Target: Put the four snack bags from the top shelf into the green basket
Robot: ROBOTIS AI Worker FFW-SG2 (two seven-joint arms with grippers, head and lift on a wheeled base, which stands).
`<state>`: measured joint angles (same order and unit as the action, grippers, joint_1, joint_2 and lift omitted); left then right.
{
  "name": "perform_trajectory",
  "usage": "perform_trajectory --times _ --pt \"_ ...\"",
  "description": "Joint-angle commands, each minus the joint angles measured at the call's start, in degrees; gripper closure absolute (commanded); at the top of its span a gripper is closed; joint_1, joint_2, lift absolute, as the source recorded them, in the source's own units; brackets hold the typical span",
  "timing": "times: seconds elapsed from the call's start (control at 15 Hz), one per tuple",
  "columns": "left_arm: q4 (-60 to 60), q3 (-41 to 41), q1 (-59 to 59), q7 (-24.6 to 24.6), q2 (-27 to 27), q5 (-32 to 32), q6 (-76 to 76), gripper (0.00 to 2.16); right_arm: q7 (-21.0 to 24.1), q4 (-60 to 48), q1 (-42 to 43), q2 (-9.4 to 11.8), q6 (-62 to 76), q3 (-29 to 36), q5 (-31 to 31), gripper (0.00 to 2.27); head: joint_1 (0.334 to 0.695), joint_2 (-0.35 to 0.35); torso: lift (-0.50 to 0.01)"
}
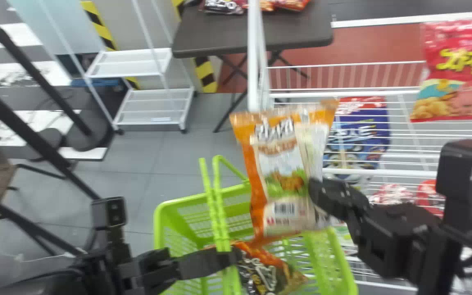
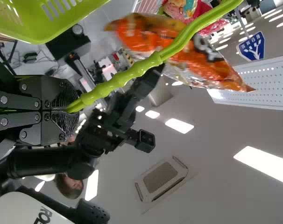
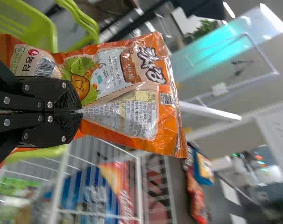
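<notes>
- A snack run in mid-delivery: your right gripper (image 3: 78, 111) holds an orange snack bag (image 1: 281, 176) above the green basket (image 1: 163, 229), its two fingers closed on the bag near the barcoded end.
- Your left gripper (image 2: 67, 111) is closed around the basket's green handle (image 2: 127, 74), apparently steadying it for the drop.
- One dark-and-orange bag (image 1: 262, 274) lies inside the basket; whether others lie with it, you cannot tell from here.
- A red bag (image 1: 461, 73) sits at the white wire rack's top shelf (image 1: 404, 173), to the robot's right, and looks like work ahead. On that reading, you have at least one bag delivered, one in hand and one waiting; the fourth cannot be placed with certainty.
- The orange bag points lettered end up and away from the robot, barcoded end down toward the basket. In the head view its long axis runs nearly top to bottom, with the top seal tilted slightly and the printed face turned to the head camera.
- Your next move, by this judgement, is to lower the bag until its bottom end clears the rim, then open the right fingers. Mind the handle just beside it: a bag released too close could catch there and hang askew.
</notes>
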<state>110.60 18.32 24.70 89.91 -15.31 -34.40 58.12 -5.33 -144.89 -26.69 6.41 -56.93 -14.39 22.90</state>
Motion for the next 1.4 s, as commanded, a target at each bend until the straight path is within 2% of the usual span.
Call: perform_trajectory --times 0.0,0.13,0.2,0.27,0.33,0.4,0.6,0.87,1.0,1.13,1.27,1.33 --pt "0.32 -0.04 0.00 0.66 0.02 -0.49 0.20 2.15 0.23 -0.30 -0.03 0.18 -8.07 -3.27 -0.75 2.25 0.695 0.305 -0.004" --pt "0.67 0.14 0.00 0.66 0.02 -0.58 0.55 2.15 0.76 1.90 0.59 1.06 -9.65 -6.17 -2.07 2.25 0.695 0.350 -0.004" --pt "0.84 -0.04 0.09 0.66 0.02 -0.58 0.55 2.15 0.76 2.69 1.38 1.06 -12.29 -6.88 -2.86 2.14 0.695 0.350 -0.004" --pt "1.02 -0.12 0.00 0.66 0.02 -0.58 0.73 2.15 0.76 3.39 2.35 1.15 -14.58 -7.58 -4.71 1.67 0.695 0.350 -0.004" --pt "1.02 -0.30 0.09 0.66 0.02 -0.58 0.73 2.15 0.76 4.00 3.14 1.41 -15.63 -8.28 -6.11 0.58 0.695 0.350 -0.004" --pt "1.11 -0.30 0.09 0.66 0.02 -0.49 0.73 2.15 0.76 4.27 3.40 1.68 -15.81 -8.28 -6.38 0.00 0.695 0.350 -0.004" --pt "1.02 -0.30 0.00 0.66 0.02 -0.49 0.73 2.15 -0.39 2.33 3.75 2.38 -15.46 -6.35 -5.50 0.03 0.695 0.350 -0.004" --pt "0.40 0.49 0.09 0.66 0.02 -1.19 0.55 2.15 -1.26 -2.32 2.43 2.29 -6.49 6.40 -2.77 0.05 0.695 0.347 -0.004" --pt "0.40 1.02 0.44 0.66 -0.07 -1.55 0.55 2.15 -1.00 -0.74 2.87 1.77 1.77 13.95 -4.01 0.05 0.695 0.225 -0.004" --pt "0.40 1.02 0.44 0.66 -0.07 -1.72 0.55 2.15 -0.83 7.26 6.13 1.77 11.79 20.37 -6.55 0.05 0.695 0.110 -0.004" --pt "0.40 0.67 0.44 0.66 0.02 -1.63 0.55 2.15 -0.91 16.48 11.22 1.77 16.71 24.33 -7.87 0.07 0.695 0.003 -0.004" --pt "0.40 0.58 0.44 0.66 0.02 -1.63 0.55 2.15 -1.18 21.67 13.86 1.94 19.17 25.20 -8.40 0.07 0.695 -0.092 -0.004"
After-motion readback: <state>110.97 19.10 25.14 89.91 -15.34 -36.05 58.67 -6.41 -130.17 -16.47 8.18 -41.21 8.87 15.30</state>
